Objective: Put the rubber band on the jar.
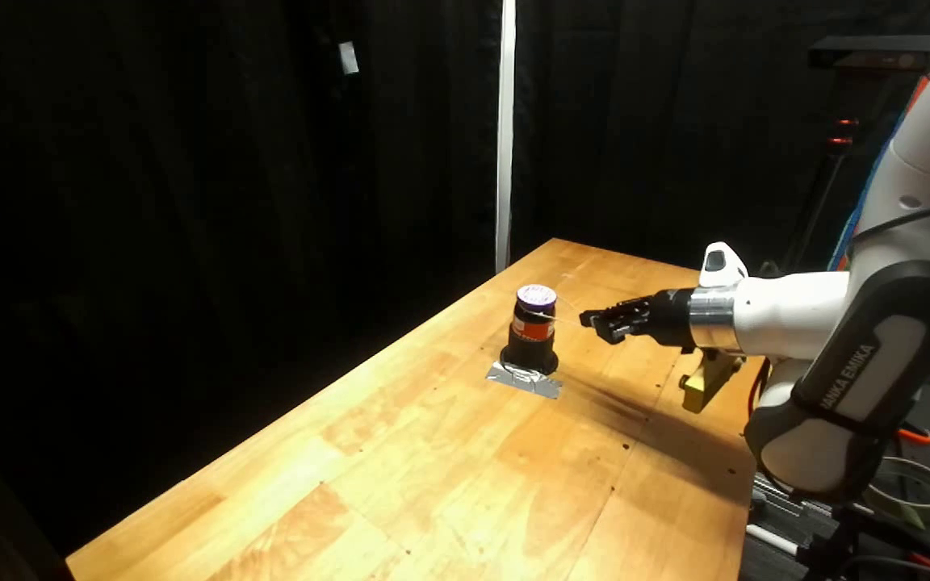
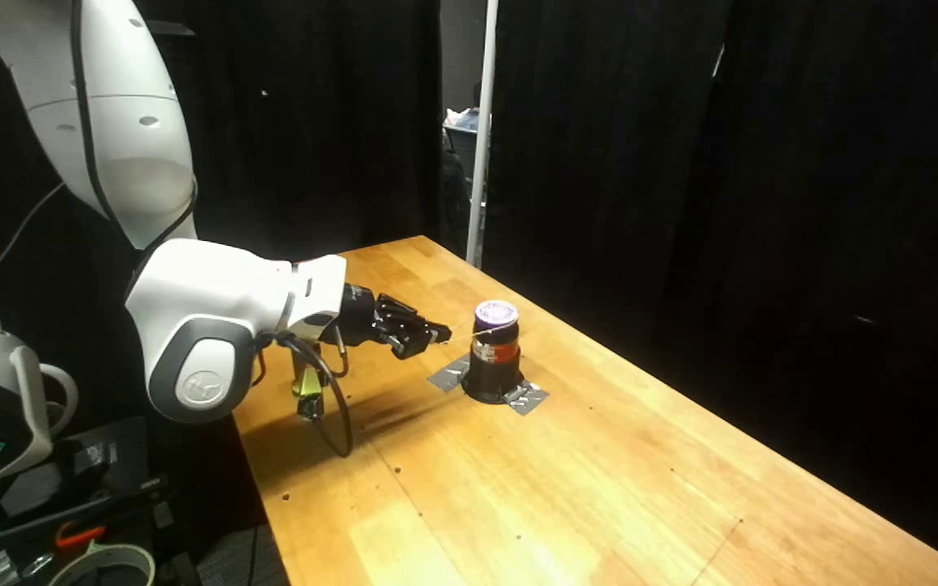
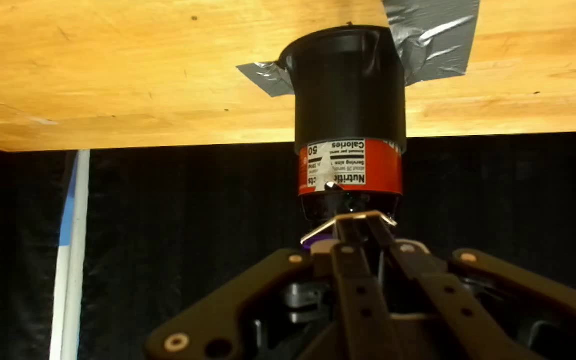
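Observation:
The jar (image 1: 532, 329) has an orange-red label and a purple-rimmed lid and stands upright on a black cup-shaped base (image 2: 492, 381). It also shows in the wrist view (image 3: 378, 167), which is upside down. My gripper (image 1: 601, 324) is level, just short of the jar's upper part. The rubber band (image 3: 360, 215) runs across both fingertips and stretches from their outer sides to the jar near its lid. A thin strand of it shows in an exterior view (image 2: 477, 334). My fingers (image 3: 363, 230) are a narrow gap apart, inside the band. The band's far side is hidden.
Grey tape (image 3: 435, 40) fixes the base to the wooden table (image 1: 400, 452). The table's far edge lies behind the jar, with black curtains and a white pole (image 2: 481, 146) beyond. A tape roll (image 1: 913, 484) lies beside the arm's base.

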Tool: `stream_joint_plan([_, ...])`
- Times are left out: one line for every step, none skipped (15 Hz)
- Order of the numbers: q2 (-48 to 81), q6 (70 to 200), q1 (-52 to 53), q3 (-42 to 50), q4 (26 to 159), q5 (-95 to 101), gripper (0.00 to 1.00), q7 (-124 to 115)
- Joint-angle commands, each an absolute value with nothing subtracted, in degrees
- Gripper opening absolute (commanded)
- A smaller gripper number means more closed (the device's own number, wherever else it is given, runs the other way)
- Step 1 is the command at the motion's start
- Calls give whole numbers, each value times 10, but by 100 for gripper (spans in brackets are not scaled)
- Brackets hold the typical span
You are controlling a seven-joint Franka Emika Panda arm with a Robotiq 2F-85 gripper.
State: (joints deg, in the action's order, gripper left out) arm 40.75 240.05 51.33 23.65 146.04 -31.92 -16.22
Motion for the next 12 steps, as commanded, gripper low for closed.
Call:
stream_joint_plan([429,2420,545,246,1439,-358,14,-165])
stream_joint_plan([432,2420,537,239,1433,-360,13,-160])
stream_joint_plan([435,2453,504,212,1438,-357,14,-150])
stream_joint_plan([438,2448,526,232,1431,-364,13,-153])
stream_joint_plan([446,2417,581,281,1419,-373,13,-171])
stream_joint_plan([445,2446,551,251,1425,-378,12,-155])
stream_joint_plan([455,2450,562,259,1421,-388,12,-156])
stream_joint_plan([469,2417,617,306,1409,-400,12,-174])
stream_joint_plan([458,2454,570,262,1423,-401,13,-154])
stream_joint_plan([443,2439,576,274,1431,-379,12,-152])
stream_joint_plan([430,2417,577,279,1436,-370,13,-140])
stream_joint_plan([343,2401,489,208,1452,-344,11,-46])
